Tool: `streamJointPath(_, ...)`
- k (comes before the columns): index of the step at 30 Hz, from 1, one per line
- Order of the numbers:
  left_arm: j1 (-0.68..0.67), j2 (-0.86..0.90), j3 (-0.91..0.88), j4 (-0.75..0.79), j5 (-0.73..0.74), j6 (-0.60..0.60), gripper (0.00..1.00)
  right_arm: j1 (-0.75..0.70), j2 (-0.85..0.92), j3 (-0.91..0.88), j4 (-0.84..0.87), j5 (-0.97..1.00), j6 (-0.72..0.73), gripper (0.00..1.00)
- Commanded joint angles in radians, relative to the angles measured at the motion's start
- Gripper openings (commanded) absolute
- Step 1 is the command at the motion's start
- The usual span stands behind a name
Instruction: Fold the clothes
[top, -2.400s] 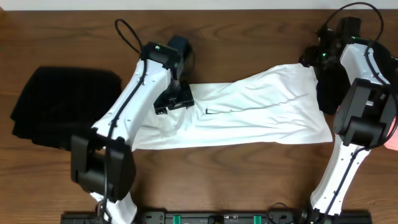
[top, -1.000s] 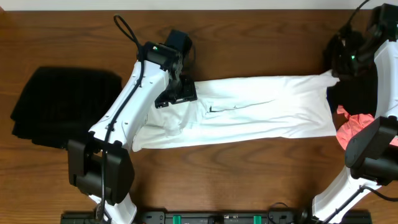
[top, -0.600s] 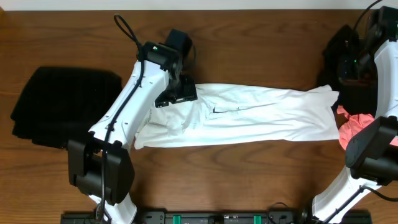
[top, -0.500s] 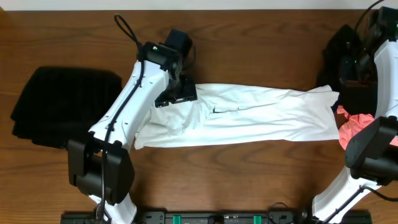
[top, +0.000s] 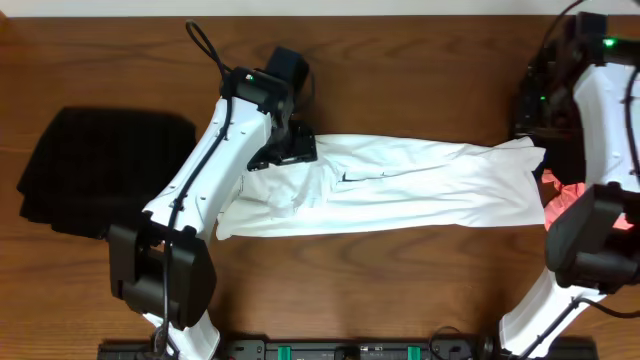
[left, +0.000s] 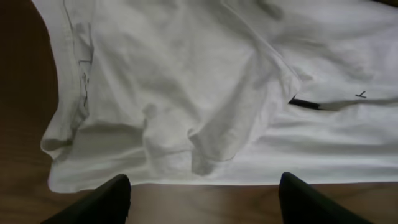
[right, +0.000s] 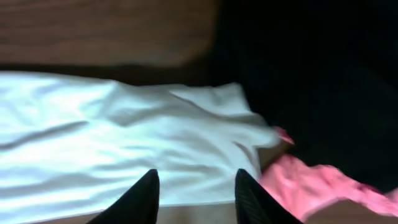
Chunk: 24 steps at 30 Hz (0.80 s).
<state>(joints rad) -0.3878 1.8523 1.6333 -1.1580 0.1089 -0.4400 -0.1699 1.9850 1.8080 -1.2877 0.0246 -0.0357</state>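
I'm looking at the white T-shirt (top: 400, 190), which is lying stretched in a long band across the middle of the desk (top: 400, 300) and bunching up at its left end. My left hand (left: 202, 190) is hovering over that bunched end, fingers spread wide, nothing between them. My right hand (right: 194, 186) is hanging above the shirt's opposite corner, fingers parted too, gripping nothing.

Here's what I'm worrying about. That right corner is lying just beside the pink garment (right: 311, 183), with the black garment (right: 311, 74) behind it. If I'm closing down there carelessly, I'm risking pinching pink cloth along with the white and dragging it into the fold.

On the left, the creases are piling into several layers. If I'm grabbing a ridge instead of the true edge, I'm folding a lump. The black pile (top: 100, 175) is sitting well apart, so I'm expecting no trouble there.
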Motion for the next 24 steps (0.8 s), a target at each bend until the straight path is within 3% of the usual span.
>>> streamJointPath(1, 0.004, -0.008, -0.026, 0.024, -0.024, 0.049, 0.76, 0.032, 0.001, -0.095, 0.043, -0.059, 0.060, 0.27)
streamJointPath(9, 0.007, -0.008, -0.259, 0.255, -0.057, 0.176, 0.75, 0.027, 0.001, -0.187, 0.104, -0.206, 0.061, 0.31)
streamJointPath(11, 0.010, -0.008, -0.321, 0.342, -0.077, 0.207, 0.58, 0.026, 0.001, -0.187, 0.101, -0.258, 0.039, 0.31)
streamJointPath(15, 0.021, -0.003, -0.396, 0.467, -0.077, 0.282, 0.36, 0.026, 0.001, -0.187, 0.092, -0.313, 0.018, 0.31)
streamJointPath(17, 0.035, 0.009, -0.426, 0.514, -0.093, 0.299, 0.12, 0.026, 0.001, -0.187, 0.090, -0.325, 0.011, 0.31)
streamJointPath(18, 0.043, 0.017, -0.436, 0.522, -0.114, 0.298, 0.06, 0.026, 0.001, -0.187, 0.090, -0.325, 0.012, 0.31)
streamJointPath(24, 0.127, 0.102, -0.455, 0.520, -0.151, 0.318, 0.06, 0.025, 0.000, -0.187, 0.080, -0.325, 0.012, 0.30)
